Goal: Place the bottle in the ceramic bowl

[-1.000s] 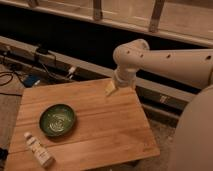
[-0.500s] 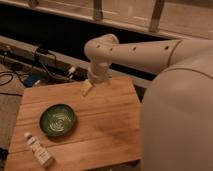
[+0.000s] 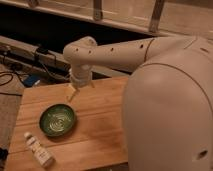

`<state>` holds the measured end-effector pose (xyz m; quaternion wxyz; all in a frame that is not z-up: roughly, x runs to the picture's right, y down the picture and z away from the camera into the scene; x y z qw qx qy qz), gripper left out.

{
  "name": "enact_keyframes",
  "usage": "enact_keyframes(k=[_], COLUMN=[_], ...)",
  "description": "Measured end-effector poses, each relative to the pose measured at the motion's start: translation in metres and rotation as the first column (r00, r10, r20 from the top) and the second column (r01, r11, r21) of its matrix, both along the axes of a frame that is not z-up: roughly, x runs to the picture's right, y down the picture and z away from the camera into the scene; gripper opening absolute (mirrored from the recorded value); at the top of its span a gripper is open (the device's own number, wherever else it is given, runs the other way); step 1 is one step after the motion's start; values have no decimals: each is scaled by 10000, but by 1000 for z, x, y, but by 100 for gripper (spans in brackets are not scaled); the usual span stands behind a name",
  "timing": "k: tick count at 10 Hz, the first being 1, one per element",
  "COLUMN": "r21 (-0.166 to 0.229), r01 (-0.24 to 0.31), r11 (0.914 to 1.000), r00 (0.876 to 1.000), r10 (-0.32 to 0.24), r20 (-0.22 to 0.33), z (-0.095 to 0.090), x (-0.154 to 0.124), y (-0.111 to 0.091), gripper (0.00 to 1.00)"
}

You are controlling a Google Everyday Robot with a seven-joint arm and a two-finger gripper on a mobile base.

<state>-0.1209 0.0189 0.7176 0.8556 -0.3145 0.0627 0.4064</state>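
The bottle [image 3: 39,149], small and whitish with a white cap, lies on its side at the front left corner of the wooden table [image 3: 95,132]. The ceramic bowl [image 3: 57,119], dark green with a lighter swirl inside, sits just behind and to the right of the bottle; nothing lies in it. My gripper [image 3: 72,93] hangs from the white arm [image 3: 115,52] above the table's back part, just behind and to the right of the bowl and well away from the bottle. It holds nothing that I can see.
Cables and a power strip [image 3: 40,52] lie on the floor to the left and behind the table. A dark ledge and railing run along the back. The robot's large white body [image 3: 170,110] fills the right side of the view.
The arm has swung left across the table, carrying the gripper from the back right toward the bowl. The bottle and bowl have not moved.
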Motion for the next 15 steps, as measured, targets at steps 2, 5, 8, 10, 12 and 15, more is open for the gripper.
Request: enact_keyframes(k=[2, 5, 8, 10, 12, 15], r21=[-1, 344, 773, 928, 908, 558], r01=[23, -132, 279, 538, 768, 1364], r11=[10000, 9993, 9966, 9942, 9929, 9891], r00=[10000, 9990, 9966, 9941, 9884, 9745], r10=[-23, 117, -338, -621, -878, -1440], r20=[60, 440, 753, 885, 1237, 1720], z=[-1, -8, -28, -36, -37, -33], x=[-4, -5, -27, -40, -57, -98], y=[1, -4, 19, 47, 72, 113], gripper=[80, 80, 80, 80, 80, 80])
